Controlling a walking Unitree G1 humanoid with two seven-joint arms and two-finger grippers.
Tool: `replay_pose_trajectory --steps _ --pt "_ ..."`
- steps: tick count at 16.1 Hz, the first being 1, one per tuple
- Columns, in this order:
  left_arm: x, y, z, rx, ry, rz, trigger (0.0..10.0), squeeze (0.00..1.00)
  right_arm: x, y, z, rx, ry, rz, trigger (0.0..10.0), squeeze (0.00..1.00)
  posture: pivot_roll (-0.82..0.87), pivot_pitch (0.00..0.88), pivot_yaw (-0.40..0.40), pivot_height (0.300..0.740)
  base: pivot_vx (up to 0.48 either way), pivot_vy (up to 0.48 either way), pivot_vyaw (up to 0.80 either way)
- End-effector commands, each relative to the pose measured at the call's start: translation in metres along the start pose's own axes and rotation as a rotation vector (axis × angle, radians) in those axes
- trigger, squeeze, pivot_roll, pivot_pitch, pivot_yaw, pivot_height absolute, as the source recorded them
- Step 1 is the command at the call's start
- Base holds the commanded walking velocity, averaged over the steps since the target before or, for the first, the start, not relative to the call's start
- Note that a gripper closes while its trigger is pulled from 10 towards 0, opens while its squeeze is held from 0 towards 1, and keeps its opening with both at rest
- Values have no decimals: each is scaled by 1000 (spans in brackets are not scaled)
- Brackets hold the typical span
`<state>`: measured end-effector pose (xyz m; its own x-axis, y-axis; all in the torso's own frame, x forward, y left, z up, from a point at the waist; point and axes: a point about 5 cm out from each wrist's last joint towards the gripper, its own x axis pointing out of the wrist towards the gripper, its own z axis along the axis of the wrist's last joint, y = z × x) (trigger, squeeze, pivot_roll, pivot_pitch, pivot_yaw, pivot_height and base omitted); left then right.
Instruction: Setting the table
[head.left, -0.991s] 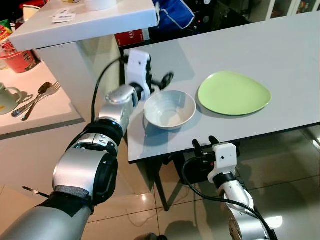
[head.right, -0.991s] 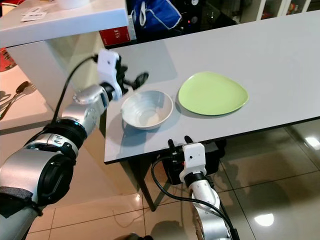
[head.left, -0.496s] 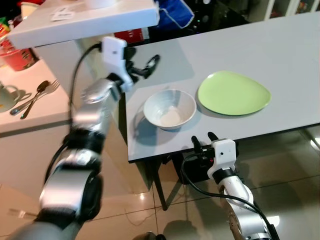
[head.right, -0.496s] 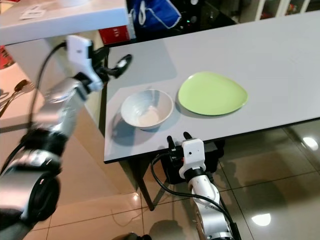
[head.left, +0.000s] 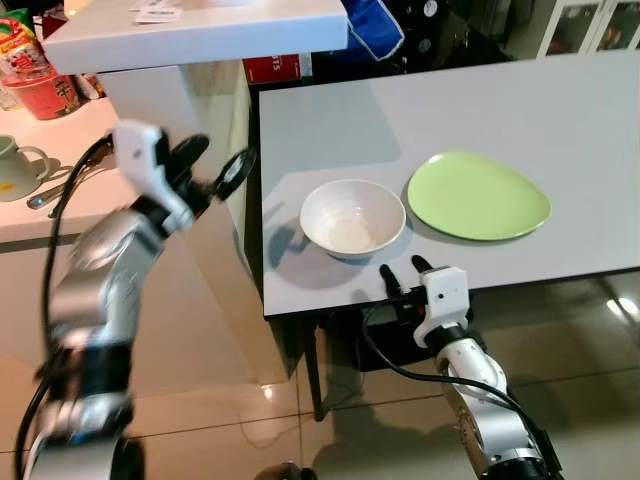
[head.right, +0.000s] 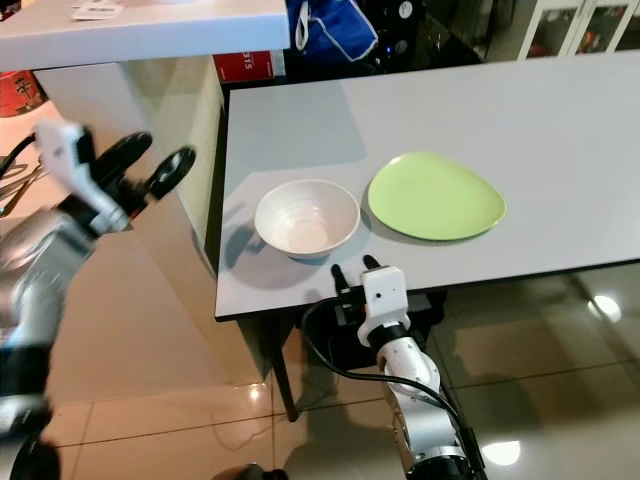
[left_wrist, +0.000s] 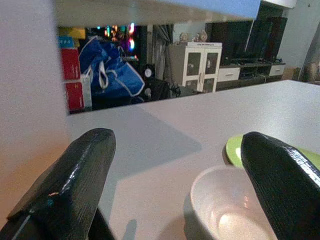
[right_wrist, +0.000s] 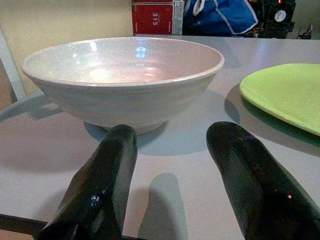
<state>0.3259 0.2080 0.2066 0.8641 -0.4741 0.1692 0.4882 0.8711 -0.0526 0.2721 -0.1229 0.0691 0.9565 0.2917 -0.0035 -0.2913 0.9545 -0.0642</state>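
A white bowl (head.left: 353, 217) stands empty near the front left corner of the grey table (head.left: 450, 110), and a flat green plate (head.left: 478, 196) lies just to its right. My left gripper (head.left: 214, 163) hangs open and empty in the air off the table's left edge, between the table and the counter. Its wrist view looks across the table at the bowl (left_wrist: 227, 210) and the plate (left_wrist: 233, 147). My right gripper (head.left: 401, 273) is open at the table's front edge, just in front of the bowl (right_wrist: 125, 75), holding nothing.
To the left, a low white counter (head.left: 60, 215) carries a green mug (head.left: 14, 168), a spoon and fork (head.left: 62, 186) and a red cup (head.left: 52, 95). A white shelf (head.left: 200, 25) overhangs the gap. A blue bag (head.left: 375, 25) sits behind the table.
My left arm has drawn back from beside the bowl, leftward off the table toward the counter, its gripper still open. The camera shifted slightly. The right gripper stays at the table edge.
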Motion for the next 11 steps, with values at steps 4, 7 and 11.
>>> replay_pose_trajectory --steps 4,7,11 --pt "-31 8 -6 -45 37 17 10000 0 2 -7 1 -8 4 16 10000 0 88 0 49 740 0 0 0" --pt "-49 -6 -39 -113 125 11 10000 0 1 -11 1 -8 6 9 10000 0 80 0 49 740 0 0 0" --pt "-63 -17 -69 -207 222 11 10000 0 -4 -13 -4 9 23 -7 10000 0 69 0 57 740 0 0 0"
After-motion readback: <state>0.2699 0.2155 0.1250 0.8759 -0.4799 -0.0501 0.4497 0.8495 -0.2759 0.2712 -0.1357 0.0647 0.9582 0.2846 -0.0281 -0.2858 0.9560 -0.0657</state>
